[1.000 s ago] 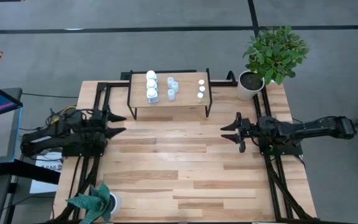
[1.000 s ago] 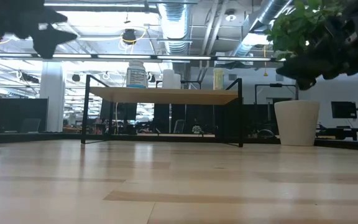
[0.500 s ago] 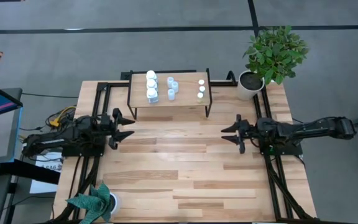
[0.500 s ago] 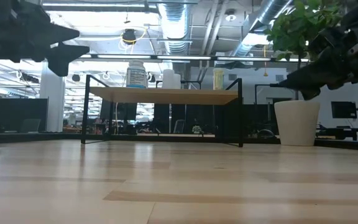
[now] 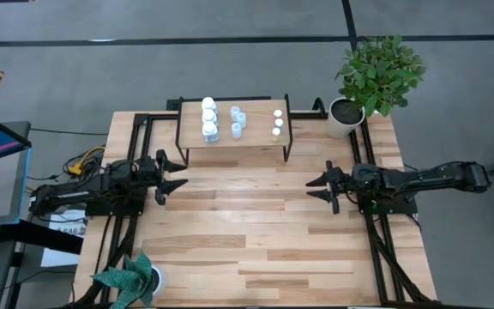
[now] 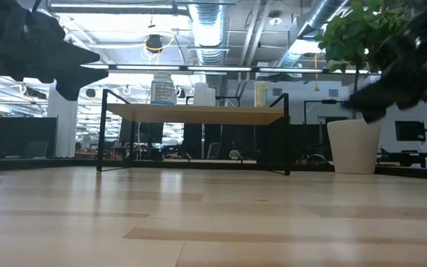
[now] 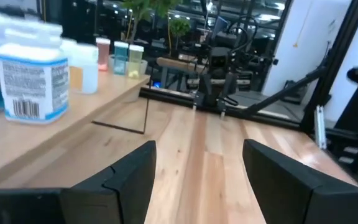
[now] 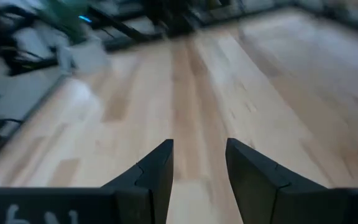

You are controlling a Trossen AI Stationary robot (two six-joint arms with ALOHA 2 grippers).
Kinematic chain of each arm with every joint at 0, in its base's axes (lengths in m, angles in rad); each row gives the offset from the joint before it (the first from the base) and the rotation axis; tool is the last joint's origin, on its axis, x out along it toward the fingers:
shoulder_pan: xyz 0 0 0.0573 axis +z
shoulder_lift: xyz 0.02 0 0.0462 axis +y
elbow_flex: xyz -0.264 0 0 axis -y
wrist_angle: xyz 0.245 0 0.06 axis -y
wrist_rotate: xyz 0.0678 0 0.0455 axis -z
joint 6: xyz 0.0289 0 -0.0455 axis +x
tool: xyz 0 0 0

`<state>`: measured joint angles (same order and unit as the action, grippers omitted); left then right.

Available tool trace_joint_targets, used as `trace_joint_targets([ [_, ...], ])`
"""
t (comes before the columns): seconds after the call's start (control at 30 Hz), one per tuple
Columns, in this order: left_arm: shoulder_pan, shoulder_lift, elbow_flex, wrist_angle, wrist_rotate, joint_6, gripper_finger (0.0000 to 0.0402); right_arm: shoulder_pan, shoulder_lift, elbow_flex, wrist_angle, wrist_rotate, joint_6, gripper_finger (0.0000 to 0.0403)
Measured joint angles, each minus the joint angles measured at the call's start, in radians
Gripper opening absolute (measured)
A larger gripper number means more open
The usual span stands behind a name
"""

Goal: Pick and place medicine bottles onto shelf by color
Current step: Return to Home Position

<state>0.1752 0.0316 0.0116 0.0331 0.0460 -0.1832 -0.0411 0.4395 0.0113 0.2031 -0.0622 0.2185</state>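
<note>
A: Status on the bottle sort?

B: Looks finished from here. The shelf (image 5: 257, 130) sits top centre of the tabletop (image 5: 247, 240), and every bottle I can count is on it. White bottles (image 5: 208, 116) are in a column at its left end. Pale-blue bottles (image 5: 237, 120) are just beside them, mid-shelf. Tiny bottles (image 5: 277, 124) are in a column at the right end. Roughly three per group.

A: Anything loose on the table?

B: No bottle visible on the wood in the high view, none in the low view's foreground. Nothing left to pick, as far as I can see.

A: Grippers?

B: Left gripper (image 5: 180, 172) is mid-left of the high frame, near the shelf's lower-left corner. Fingers partly open, nothing between them. Right gripper (image 5: 310, 189) is mid-right, well apart from the shelf. Its gap is narrower but parted, also empty.

A: So what remains?

B: My read is that only parking both arms is left. Colour groups look clean from above. Can't confirm the tiny ones' cap colours there. The low view shows one yellowish bottle (image 6: 261, 94) at the shelf's right.
</note>
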Motion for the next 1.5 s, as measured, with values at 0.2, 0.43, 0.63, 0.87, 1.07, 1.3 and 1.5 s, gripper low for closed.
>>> trace_joint_targets([
  [0.2, 0.000, 0.001, 0.000, 0.000, -0.007, -0.042, 0.0228, 0.001, -0.148, 0.000, -0.019, -0.050, -0.095, 0.0170],
  [0.43, 0.000, 0.001, 0.000, 0.000, -0.007, -0.022, 0.0228, 0.000, -0.329, 0.000, -0.134, -0.050, -0.099, 0.0169],
  [0.63, 0.000, 0.001, -0.001, -0.001, -0.008, -0.022, 0.0228, -0.016, -0.439, 0.002, -0.175, -0.037, -0.166, 0.0172],
  [0.87, 0.000, 0.001, -0.001, -0.001, -0.008, -0.022, 0.0228, -0.040, -0.394, 0.002, -0.191, 0.027, -0.078, 0.0171],
  [1.07, 0.000, 0.001, -0.001, -0.001, -0.008, -0.022, 0.0228, -0.040, -0.367, 0.002, -0.192, 0.030, -0.045, 0.0171],
  [1.3, 0.000, 0.001, -0.002, -0.001, -0.008, -0.022, 0.0228, -0.040, -0.367, 0.001, -0.196, 0.030, -0.043, 0.0169],
  [1.5, 0.000, 0.001, -0.002, -0.001, -0.008, -0.023, 0.0228, -0.040, -0.367, 0.000, -0.196, 0.030, -0.043, 0.0171],
])
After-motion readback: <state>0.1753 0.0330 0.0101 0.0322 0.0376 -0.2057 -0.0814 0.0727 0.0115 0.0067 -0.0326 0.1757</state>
